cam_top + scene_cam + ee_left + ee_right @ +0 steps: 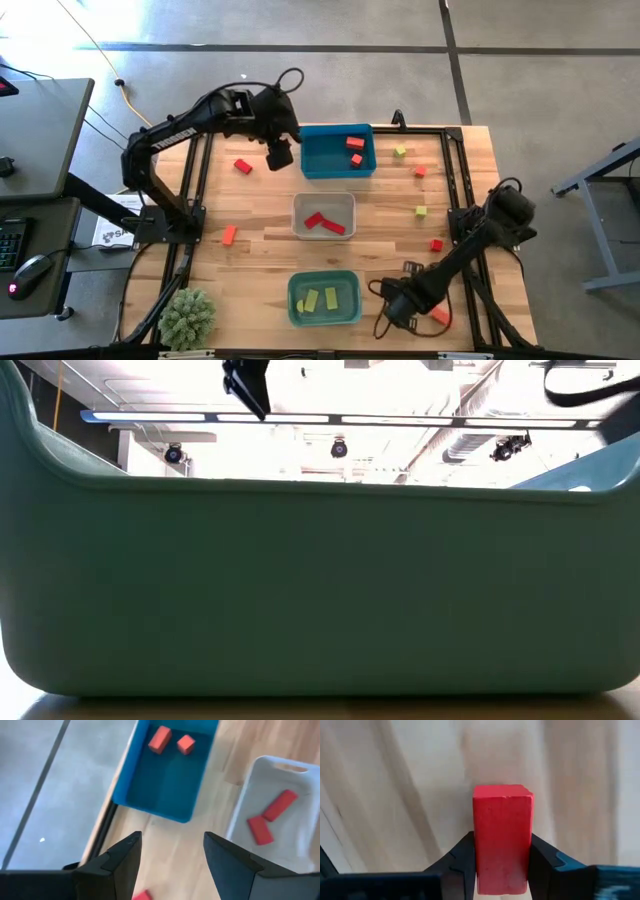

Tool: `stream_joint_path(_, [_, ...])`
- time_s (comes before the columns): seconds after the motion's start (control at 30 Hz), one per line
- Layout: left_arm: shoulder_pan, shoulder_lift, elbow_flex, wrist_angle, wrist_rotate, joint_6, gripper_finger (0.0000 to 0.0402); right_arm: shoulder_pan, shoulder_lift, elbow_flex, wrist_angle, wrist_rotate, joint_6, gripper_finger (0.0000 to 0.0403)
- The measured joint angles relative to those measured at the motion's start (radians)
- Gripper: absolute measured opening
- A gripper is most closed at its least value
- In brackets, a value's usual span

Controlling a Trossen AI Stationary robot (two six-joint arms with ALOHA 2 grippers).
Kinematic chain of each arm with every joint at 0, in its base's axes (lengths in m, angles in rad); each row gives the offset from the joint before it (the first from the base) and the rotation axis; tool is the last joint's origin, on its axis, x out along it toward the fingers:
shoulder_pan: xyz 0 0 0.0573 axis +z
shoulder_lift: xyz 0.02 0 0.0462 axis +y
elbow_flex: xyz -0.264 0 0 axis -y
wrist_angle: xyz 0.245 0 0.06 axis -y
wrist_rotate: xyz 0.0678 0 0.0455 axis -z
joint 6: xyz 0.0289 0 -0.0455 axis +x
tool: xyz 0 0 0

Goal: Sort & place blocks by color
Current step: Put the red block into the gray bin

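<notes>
High view, right claw (404,296) grips red block (503,837)

The red block (503,837) pinched between the right gripper's (503,870) fingers (457,865) looks like painted wood, matt, with a faintly scuffed face and slightly worn edges. Those fingers are dark matt plastic, smooth. Beyond them the table (395,795) is pale wood with visible grain, a soft satin finish (butcher-block strips in the high view). Ahead of the left gripper's (170,865) fingers, the blue bin (165,780) and the clear-grey bin (250,790) look like smooth plastic with a slight sheen.
</notes>
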Motion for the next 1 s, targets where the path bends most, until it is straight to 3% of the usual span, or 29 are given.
stream_joint_path(0.3, [0.134,0.000,0.000,0.000,0.000,0.093,0.0204,-0.163,-0.128,0.000,-0.123,0.097,-0.002,0.0103])
stream_joint_path(0.67, [0.260,0.000,0.000,0.000,0.001,0.090,0.0204,-0.426,-0.297,0.000,-0.108,0.261,-0.113,0.0103])
stream_joint_path(1.0, [0.324,0.000,0.000,0.011,0.002,0.090,0.0204,-0.646,-0.330,0.000,0.170,0.241,-0.447,0.0103])
